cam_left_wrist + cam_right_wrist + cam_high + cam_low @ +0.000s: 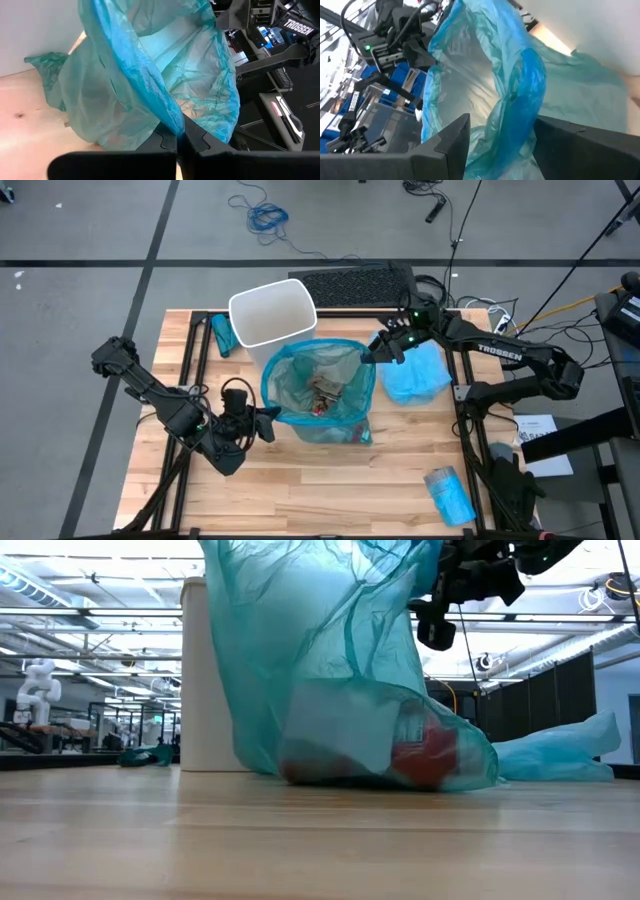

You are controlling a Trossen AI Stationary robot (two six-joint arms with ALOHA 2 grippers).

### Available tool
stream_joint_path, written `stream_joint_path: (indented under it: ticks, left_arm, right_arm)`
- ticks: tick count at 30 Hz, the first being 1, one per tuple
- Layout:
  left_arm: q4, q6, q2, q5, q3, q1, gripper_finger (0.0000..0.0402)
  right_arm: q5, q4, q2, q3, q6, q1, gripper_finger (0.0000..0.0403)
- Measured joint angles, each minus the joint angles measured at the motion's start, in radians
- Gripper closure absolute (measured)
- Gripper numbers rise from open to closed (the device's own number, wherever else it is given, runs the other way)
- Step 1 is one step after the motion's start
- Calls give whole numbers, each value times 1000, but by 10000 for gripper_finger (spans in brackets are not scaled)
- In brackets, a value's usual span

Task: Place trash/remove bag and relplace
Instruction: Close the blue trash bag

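Note:
A teal plastic bag (318, 390) stands on the table with its mouth held open upward. Trash (325, 392) lies in its bottom, and a red-labelled piece (425, 755) and a white piece (335, 735) show through the film. My left gripper (268, 423) is shut on the bag's near-left rim. At the far-right rim, my right gripper (512, 142) is open, one finger on either side of the bunched rim (520, 110). The white bin (272, 312) stands upright behind the bag. My left gripper pinches the bag's rolled rim (169, 117) between its two shut fingers, on the near-left side of the mouth. The fingers come from the table's left, slanting a little downward. The rim is held up and the bag's bottom (380, 775) rests on the table.
A loose blue bag (415, 375) lies spread to the right of the held bag. A pack of blue bags (448, 492) sits at the near right corner. A crumpled teal piece (222, 335) lies left of the bin. A keyboard (355, 285) sits past the far edge.

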Motion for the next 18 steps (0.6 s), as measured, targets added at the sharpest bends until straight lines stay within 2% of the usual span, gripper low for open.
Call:
stream_joint_path:
  ticks: [2, 4, 8, 9, 13, 18]
  left_arm:
    - [1, 13, 0, 0, 0, 0, 402]
    - [3, 15, 0, -3, 0, 0, 402]
    - [29, 25, 0, -56, 0, 0, 402]
    - [39, 25, -1, -68, 0, 0, 402]
    - [77, 24, -22, -119, 0, -1, 393]
    - [85, 25, -55, -151, 0, -6, 346]
  right_arm:
    - [2, -1, 4, 0, 1, 9, 241]
    - [9, 0, 4, 0, 5, 13, 270]
    - [7, 0, 2, 0, -13, 12, 374]
    - [8, 0, 0, 0, -21, 12, 387]
    - [5, 0, -3, 5, -14, 11, 400]
    - [2, -1, -3, 5, -18, 11, 402]
